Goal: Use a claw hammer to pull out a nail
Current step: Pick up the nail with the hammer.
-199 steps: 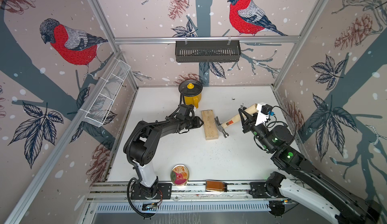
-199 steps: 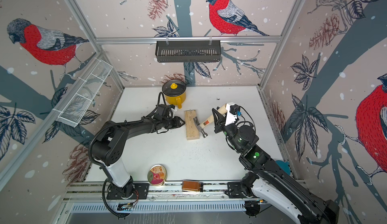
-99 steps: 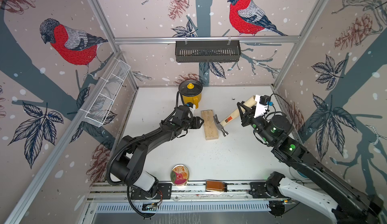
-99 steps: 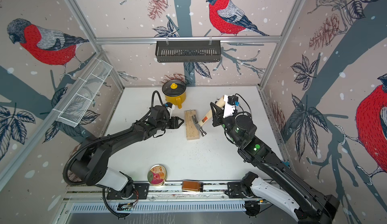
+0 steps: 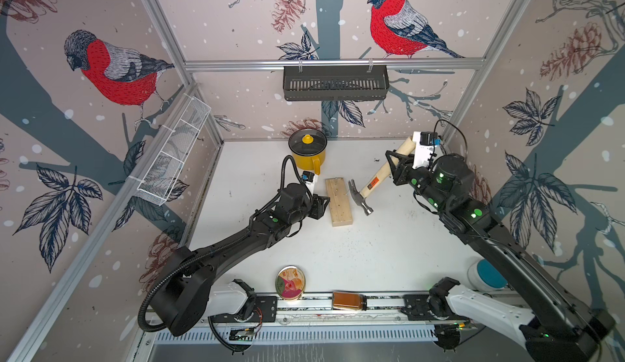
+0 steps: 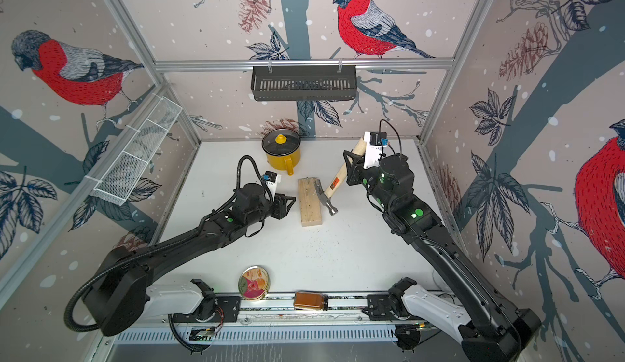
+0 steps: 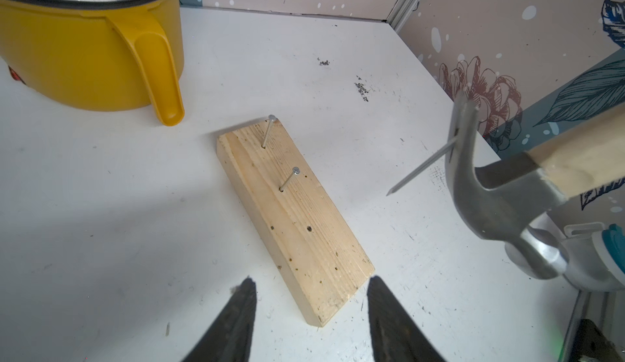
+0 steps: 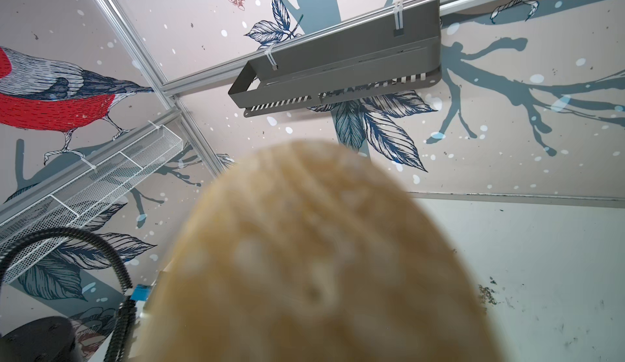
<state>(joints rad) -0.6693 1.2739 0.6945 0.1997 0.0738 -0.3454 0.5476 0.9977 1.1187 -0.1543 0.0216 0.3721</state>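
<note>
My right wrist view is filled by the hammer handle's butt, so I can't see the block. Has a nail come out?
Observer: Yes. A pulled nail hangs caught in the claw hammer's claw, clear of the wooden block.
Operator: Any still in the wood?
Observer: Two: an end nail and a leaning nail beside it, toward the yellow pot.
Operator: Is the left gripper clamping the block?
Observer: No. The left gripper is open, close to the block, gripping nothing.
</note>
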